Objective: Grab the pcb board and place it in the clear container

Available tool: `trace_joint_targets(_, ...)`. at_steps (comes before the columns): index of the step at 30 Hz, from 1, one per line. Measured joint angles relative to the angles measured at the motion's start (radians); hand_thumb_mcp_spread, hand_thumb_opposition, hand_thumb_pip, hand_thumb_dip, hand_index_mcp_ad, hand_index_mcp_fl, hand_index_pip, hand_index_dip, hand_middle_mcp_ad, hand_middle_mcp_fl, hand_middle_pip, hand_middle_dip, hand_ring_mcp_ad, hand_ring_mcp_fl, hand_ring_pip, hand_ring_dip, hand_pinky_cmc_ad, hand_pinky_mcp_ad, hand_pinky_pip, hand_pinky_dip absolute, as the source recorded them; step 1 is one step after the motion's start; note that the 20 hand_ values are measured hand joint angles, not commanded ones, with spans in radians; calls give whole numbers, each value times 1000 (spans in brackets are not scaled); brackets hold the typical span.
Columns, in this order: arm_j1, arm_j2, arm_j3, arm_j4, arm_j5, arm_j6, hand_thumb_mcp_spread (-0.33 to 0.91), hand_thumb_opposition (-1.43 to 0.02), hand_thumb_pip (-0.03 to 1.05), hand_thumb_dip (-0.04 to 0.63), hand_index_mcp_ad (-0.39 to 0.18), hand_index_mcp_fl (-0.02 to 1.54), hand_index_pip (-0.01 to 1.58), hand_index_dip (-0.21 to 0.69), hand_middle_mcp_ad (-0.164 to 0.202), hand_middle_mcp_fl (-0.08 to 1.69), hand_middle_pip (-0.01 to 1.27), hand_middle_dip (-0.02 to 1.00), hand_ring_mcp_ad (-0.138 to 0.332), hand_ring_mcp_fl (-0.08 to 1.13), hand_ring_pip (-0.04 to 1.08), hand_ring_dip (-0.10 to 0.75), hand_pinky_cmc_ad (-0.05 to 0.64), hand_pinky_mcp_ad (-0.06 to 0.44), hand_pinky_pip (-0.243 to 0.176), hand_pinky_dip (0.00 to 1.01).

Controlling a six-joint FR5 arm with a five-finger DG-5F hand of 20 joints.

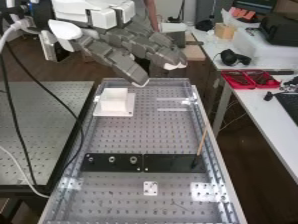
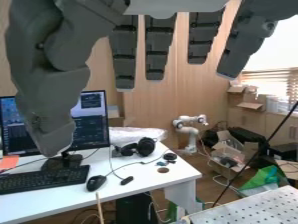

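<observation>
While I could not tell which piece was the pcb board or which was the clear container, I saw a white block [image 1: 116, 99] seated on a white plate [image 1: 101, 110] at the perforated bench's [image 1: 123, 132] far end; nearer lay two black plates [image 1: 174, 163] end to end, three round fittings on one and a thin stick [image 1: 201, 141] leaning up from the other; nearer again sat a small pale plate [image 1: 151, 188]. My hand [image 1: 130, 47] hung above the far end, its fingers [image 2: 124, 55] straight and apart from one another, the thumb [image 2: 41, 85] well apart from them. A second perforated table [image 1: 33, 107] stood beside the bench, cables [image 1: 41, 84] crossing over it; across the gap, a white desk [image 1: 256, 107] bore red trays [image 1: 248, 79]. The wrist view gave me a monitor [image 2: 91, 115], keyboard [image 2: 43, 178], mouse [image 2: 96, 183] and headphones [image 2: 145, 146] on a white desk; beyond were a small white robot arm [image 2: 189, 131], cardboard boxes [image 2: 228, 145], wood-panelled walls [image 2: 153, 95] and a bright window with blinds [image 2: 273, 82].
</observation>
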Motion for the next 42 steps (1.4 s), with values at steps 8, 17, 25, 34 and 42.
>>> trace_joint_targets(8, -39, -24, 14, 4, -132, 9, 386, -750, 389, 188, -101, 400, 87, 246, 17, 197, 127, 164, 164, 17, 110, 59, 379, 279, -63, 360)
trace_joint_targets(17, -57, -51, 56, -31, -248, -4, 379, -750, 389, 188, -101, 400, 87, 246, 23, 197, 127, 166, 164, 17, 110, 59, 379, 279, -63, 360)
trace_joint_targets(25, -61, -54, 74, -42, -307, -10, 382, -752, 389, 188, -101, 400, 87, 246, 23, 197, 127, 164, 164, 17, 110, 59, 379, 279, -63, 363)
trace_joint_targets(34, -68, -47, 80, -37, -339, -21, 379, -752, 382, 190, -101, 400, 87, 246, 23, 185, 127, 166, 164, 17, 110, 59, 379, 283, -63, 367)
trace_joint_targets(42, -69, -43, 77, -35, -339, -21, 379, -752, 380, 188, -101, 400, 87, 250, 23, 183, 127, 164, 164, 17, 110, 59, 379, 279, -63, 367)
